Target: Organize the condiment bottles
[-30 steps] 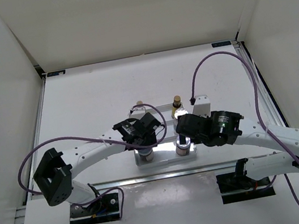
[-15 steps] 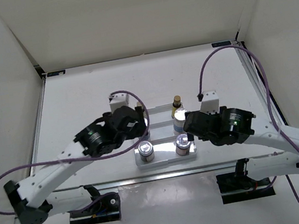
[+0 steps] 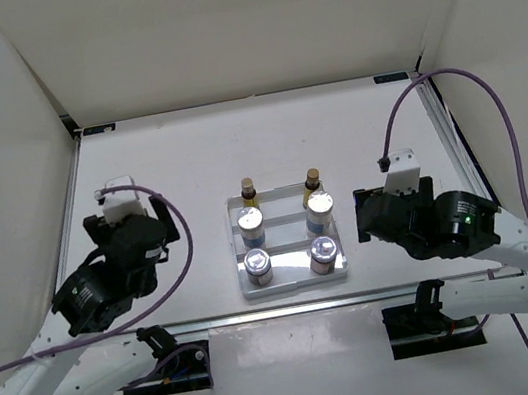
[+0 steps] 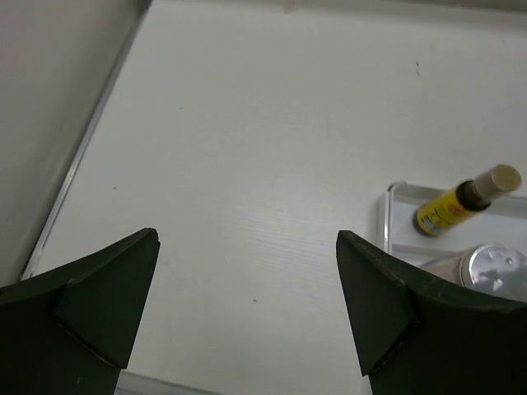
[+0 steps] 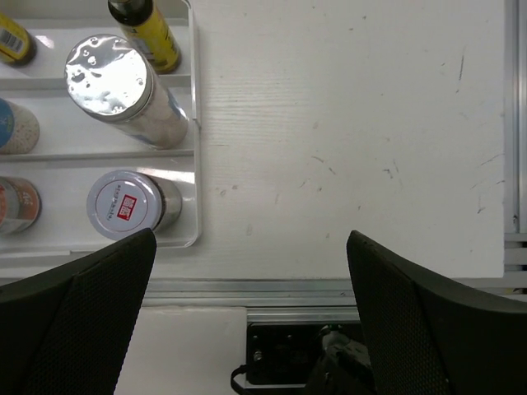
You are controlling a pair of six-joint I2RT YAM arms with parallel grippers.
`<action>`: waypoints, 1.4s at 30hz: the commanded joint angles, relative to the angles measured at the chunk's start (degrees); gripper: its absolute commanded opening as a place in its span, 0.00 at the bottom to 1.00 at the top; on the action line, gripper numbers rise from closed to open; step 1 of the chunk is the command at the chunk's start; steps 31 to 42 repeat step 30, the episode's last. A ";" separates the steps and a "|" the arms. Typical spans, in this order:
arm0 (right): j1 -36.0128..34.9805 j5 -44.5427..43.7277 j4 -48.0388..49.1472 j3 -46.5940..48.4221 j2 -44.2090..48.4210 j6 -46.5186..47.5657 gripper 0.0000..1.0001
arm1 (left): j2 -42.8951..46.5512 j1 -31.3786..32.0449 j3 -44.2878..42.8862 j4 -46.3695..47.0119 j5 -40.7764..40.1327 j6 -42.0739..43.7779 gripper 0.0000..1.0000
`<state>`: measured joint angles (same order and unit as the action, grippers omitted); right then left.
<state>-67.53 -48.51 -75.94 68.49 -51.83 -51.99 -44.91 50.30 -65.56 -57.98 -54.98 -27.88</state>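
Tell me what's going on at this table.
Nothing is being held right now. The clear tray holds two amber bottles at its far end and four silver-lidded jars in front of them, all upright in two columns. The left hand and right hand are open and empty, one on each side of the tray, touching nothing. No bottle stands outside the tray, so the sorting looks finished.

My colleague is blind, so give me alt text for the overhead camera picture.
Six condiment bottles stand in a clear tray at mid-table, two columns of three: slim amber ones at the back, silver-lidded jars in front. The left arm and right arm sit clear of it, one each side.
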 commanded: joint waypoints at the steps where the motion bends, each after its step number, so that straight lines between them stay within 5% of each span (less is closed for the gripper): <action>1: -0.24 -5.18 1.14 1.22 0.68 4.08 1.00 | 5.25 -0.38 4.62 0.82 -8.56 0.98 0.99; 42: -0.24 -0.36 10.81 -0.73 -2.92 12.70 1.00 | 8.61 -0.38 5.97 2.52 -9.18 2.13 0.99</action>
